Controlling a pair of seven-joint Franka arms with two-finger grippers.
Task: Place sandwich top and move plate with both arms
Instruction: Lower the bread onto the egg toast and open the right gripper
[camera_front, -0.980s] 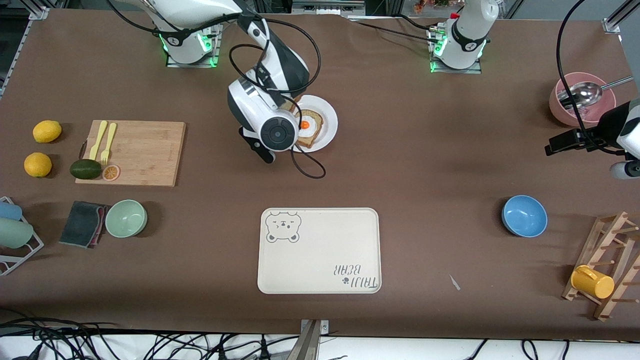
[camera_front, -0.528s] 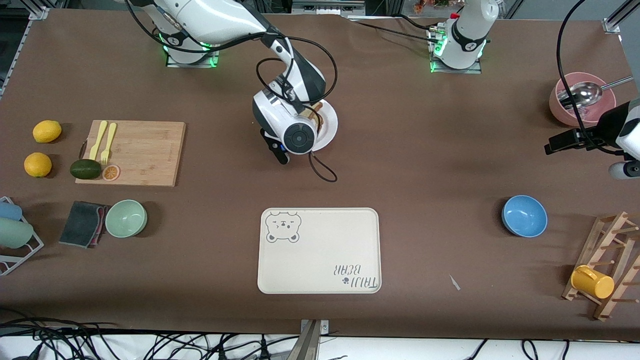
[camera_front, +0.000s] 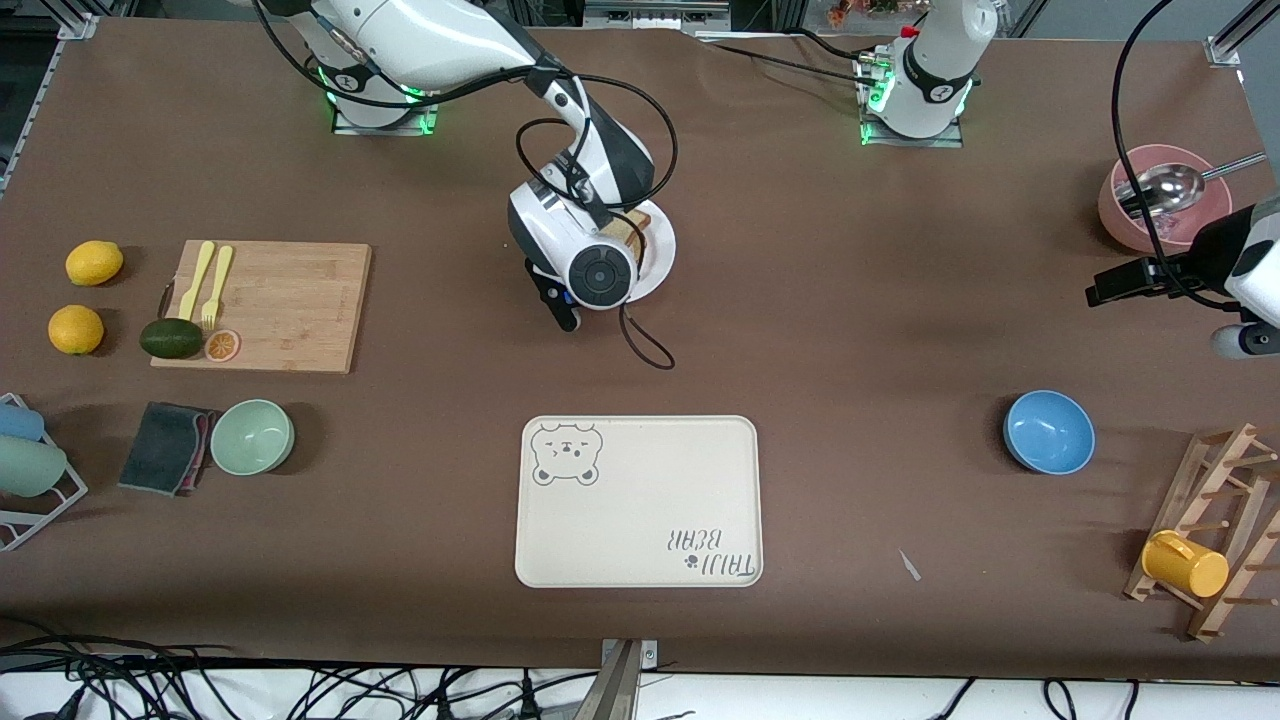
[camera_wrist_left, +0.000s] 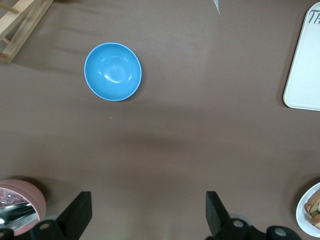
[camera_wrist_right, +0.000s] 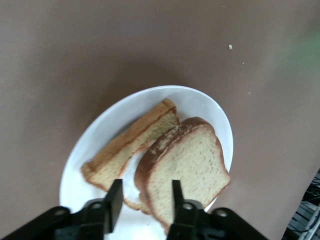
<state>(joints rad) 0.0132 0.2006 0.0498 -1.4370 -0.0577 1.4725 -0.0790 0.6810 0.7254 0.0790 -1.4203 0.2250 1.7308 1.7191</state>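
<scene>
At the right arm's end of the surface (camera_front: 850, 330) two lemons (camera_front: 85, 297) lie beside a wooden cutting board (camera_front: 290, 305), which carries yellow cutlery (camera_front: 208, 278), an avocado (camera_front: 171, 338) and an orange slice (camera_front: 222, 345). Nearer the front camera than the board sit a dark cloth (camera_front: 165, 447) and a pale green bowl (camera_front: 252, 437).

The right arm (camera_front: 470, 45) reaches in from its base to the plate (camera_front: 662, 255), which stands on the surface farther from the front camera than the cream tray (camera_front: 640, 500). The right end effector (camera_wrist_right: 146, 185) hangs just over the plate's edge. Its fingers (camera_wrist_right: 116, 197) are parted to a middling gap and pinch nothing. The sandwich top (camera_wrist_right: 187, 165) rests on the plate, leaning across a lower slice (camera_wrist_right: 127, 145) so that the two overlap rather than stack squarely. Its crust edge shows in the gap between the fingers.

Toward the left arm's end, a blue bowl (camera_wrist_left: 112, 71) sits on bare surface. The left arm (camera_front: 1245, 265) waits there, and the left end effector (camera_wrist_left: 147, 215) hovers over bare surface between the blue bowl and a pink bowl (camera_front: 1165, 215) that holds a metal ladle (camera_front: 1165, 187). Its fingers (camera_wrist_left: 80, 212) are spread wide and hold nothing. A wooden rack (camera_front: 1215, 525) with a yellow cup (camera_front: 1185, 565) stands at that end, nearer the front camera.
</scene>
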